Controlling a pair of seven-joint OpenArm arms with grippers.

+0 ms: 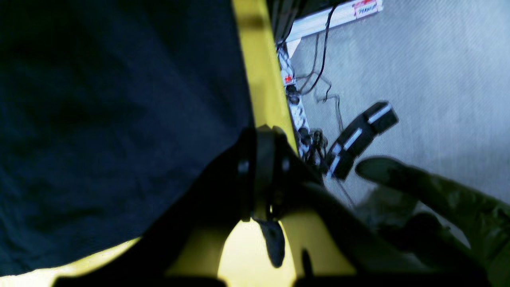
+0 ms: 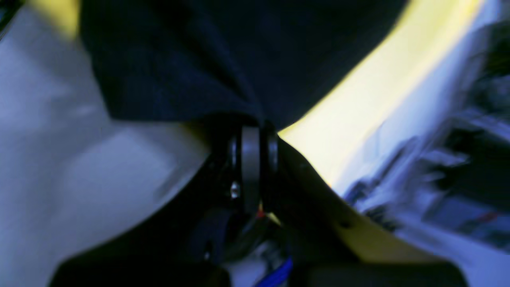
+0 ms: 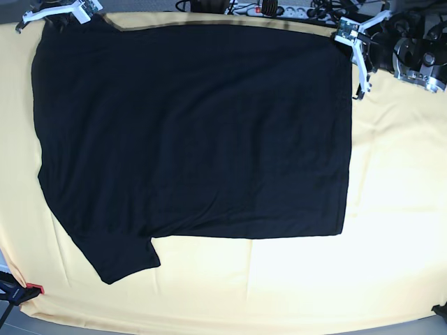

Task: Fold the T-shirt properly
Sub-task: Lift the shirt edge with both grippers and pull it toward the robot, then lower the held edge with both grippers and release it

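The black T-shirt (image 3: 195,132) is held up by its far edge over the pale yellow tablecloth (image 3: 391,230), plain side up, with one sleeve (image 3: 119,255) pointing toward the near left. My left gripper (image 3: 343,31) is at the shirt's far right corner. In the left wrist view this left gripper (image 1: 263,139) is shut, with the dark T-shirt (image 1: 119,119) running right up to its tips. My right gripper (image 3: 92,12) is at the far left corner. Seen from the right wrist, the right gripper (image 2: 255,129) is shut on the T-shirt (image 2: 223,59), which bunches into its jaws.
Behind the table's far edge lie a power strip (image 1: 295,109) with tangled cables and a black device (image 1: 360,137) on the grey floor. Arm hardware (image 3: 419,59) stands at the far right. A small red item (image 3: 35,288) sits at the near left corner.
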